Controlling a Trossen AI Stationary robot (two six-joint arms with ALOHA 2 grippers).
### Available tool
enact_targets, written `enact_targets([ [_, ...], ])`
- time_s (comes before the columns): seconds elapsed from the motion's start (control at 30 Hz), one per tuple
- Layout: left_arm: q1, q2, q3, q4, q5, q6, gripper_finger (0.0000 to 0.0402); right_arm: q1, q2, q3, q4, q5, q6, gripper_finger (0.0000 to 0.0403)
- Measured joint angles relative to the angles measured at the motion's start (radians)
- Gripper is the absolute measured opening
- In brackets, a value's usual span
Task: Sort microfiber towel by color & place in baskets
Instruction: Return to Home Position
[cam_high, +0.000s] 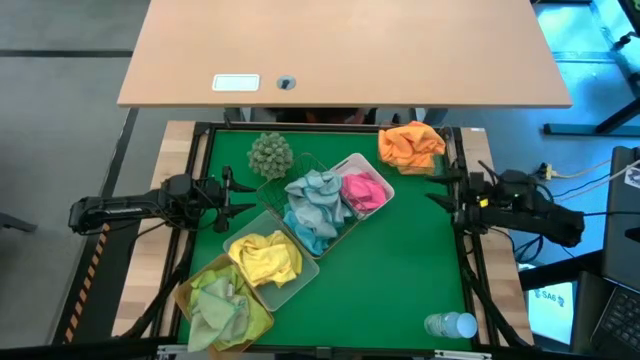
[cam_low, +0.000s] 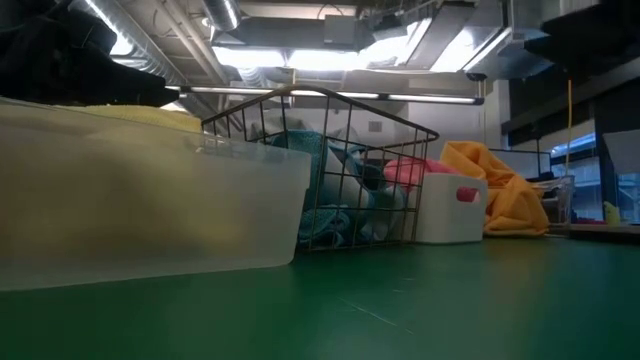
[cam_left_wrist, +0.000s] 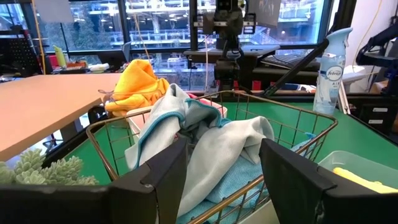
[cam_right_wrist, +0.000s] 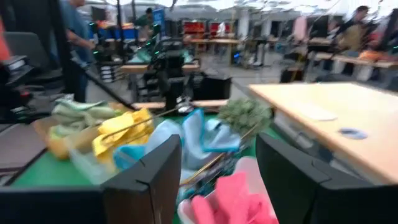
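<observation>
Four baskets stand in a diagonal row on the green mat. The amber one holds lime green towels. The frosted clear one holds yellow towels. Light blue towels fill the brown wire mesh one, and pink towels the white one. Orange towels lie heaped in a fifth basket at the mat's far right corner. My left gripper hovers open at the left edge, facing the wire basket. My right gripper hovers open at the right edge, facing the pink towels.
A grey-green bobbly ball sits on the mat beyond the wire basket. A clear plastic bottle lies at the near right corner. Bare mat stretches between the baskets and the right arm. A tan table stands beyond the far edge.
</observation>
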Motion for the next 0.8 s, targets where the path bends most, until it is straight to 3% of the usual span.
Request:
enact_targets([
  [0.27,0.000,0.000,0.000,0.000,-0.009,0.000,0.0195,0.000,0.012,-0.115,0.070,-0.038,0.021,0.0205],
  [0.6,0.000,0.000,0.000,0.000,-0.026,0.000,0.0195,0.000,0.011,-0.254,0.312,-0.105,0.054,0.0205],
  [0.8,0.000,0.000,0.000,0.000,-0.026,0.000,0.0195,0.000,0.012,-0.302,0.323,-0.105,0.068,0.0205],
])
